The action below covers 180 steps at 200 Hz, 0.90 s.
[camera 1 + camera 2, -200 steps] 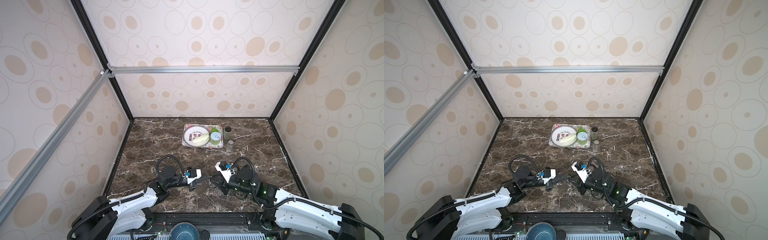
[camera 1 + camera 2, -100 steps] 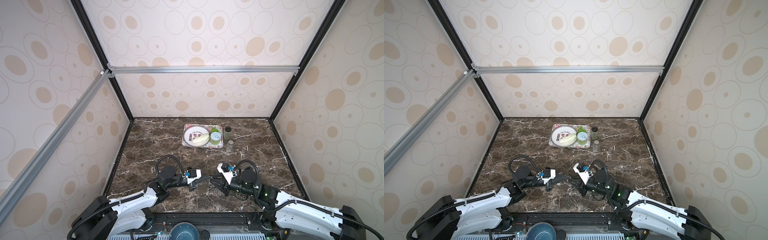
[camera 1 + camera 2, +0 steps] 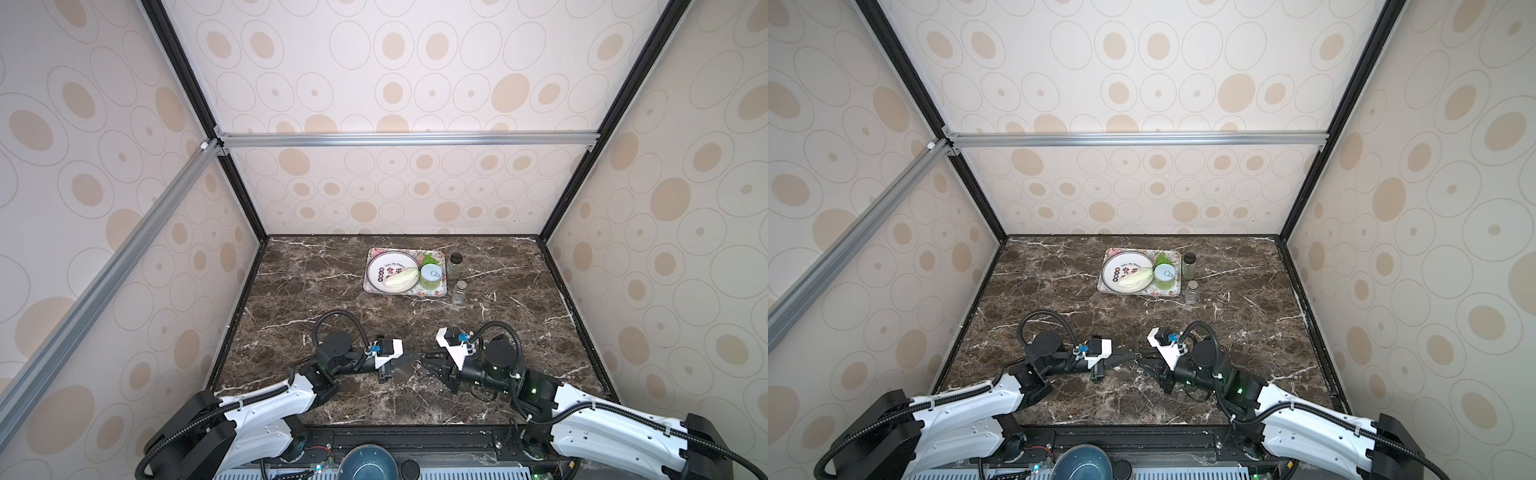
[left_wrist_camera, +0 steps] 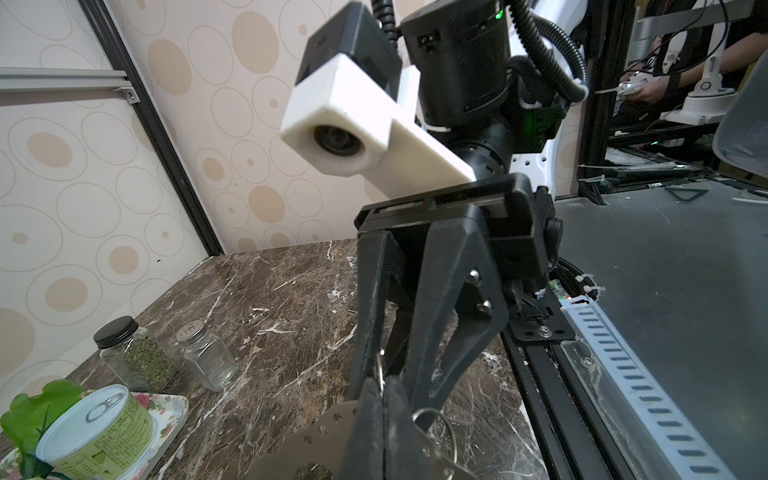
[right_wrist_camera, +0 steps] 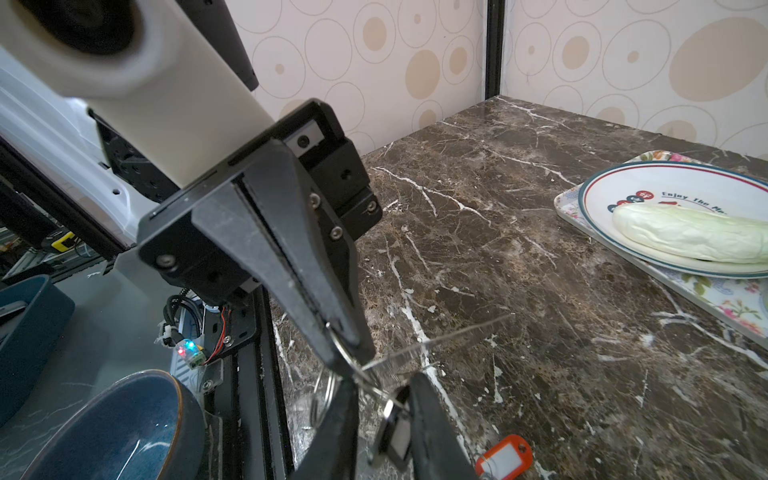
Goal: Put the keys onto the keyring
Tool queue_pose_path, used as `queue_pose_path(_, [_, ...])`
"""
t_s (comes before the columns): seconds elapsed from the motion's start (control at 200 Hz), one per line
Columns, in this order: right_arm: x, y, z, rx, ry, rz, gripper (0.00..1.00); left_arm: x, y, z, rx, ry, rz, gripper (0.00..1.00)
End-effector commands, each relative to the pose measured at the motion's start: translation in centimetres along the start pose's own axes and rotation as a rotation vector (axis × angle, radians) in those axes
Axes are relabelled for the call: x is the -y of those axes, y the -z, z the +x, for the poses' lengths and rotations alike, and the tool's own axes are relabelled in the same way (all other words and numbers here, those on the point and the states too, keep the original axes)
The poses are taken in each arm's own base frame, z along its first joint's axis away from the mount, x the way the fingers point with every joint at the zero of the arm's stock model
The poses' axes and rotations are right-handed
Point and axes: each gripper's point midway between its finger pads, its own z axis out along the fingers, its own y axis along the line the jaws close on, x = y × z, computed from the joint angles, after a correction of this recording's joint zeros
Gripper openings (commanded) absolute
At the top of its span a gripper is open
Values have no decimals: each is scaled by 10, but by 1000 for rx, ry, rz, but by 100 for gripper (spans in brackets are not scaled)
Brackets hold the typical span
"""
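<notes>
Apparently threading the black-tagged key — pinched by the right gripper — onto the keyring clamped in the left gripper, next needing ring-to-hole alignment.

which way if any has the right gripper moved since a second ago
Yes. The right gripper has drawn back slightly toward the table's near edge, farther from the tray, rightward in a top view.
</notes>
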Motion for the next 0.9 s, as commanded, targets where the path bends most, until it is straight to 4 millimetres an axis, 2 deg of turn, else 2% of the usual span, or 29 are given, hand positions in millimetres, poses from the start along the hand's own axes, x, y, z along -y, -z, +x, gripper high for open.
queue_pose_path(0.0, [-10, 4, -18, 76, 31, -40, 22, 0, -6, -22, 54, -34, 29, 0])
queue_pose_path(0.305, [-6, 4, -17, 79, 20, -15, 6, 0, -3, -24, 64, -43, 15, 0])
queue_pose_path(0.5, [-1, 5, -17, 84, 15, 11, 0, -1, 1, -26, 77, -53, -7, 0])
queue_pose_path(0.685, [5, 6, -17, 84, 4, 47, 0, -3, 5, -29, 91, -64, -38, 0])
queue_pose_path(0.77, [12, 7, -16, 76, -3, 88, 0, -5, 5, -29, 90, -60, -56, 16])
queue_pose_path(0.895, [27, 7, -13, 36, -14, 178, 0, -9, 5, -28, 86, -54, -74, 19])
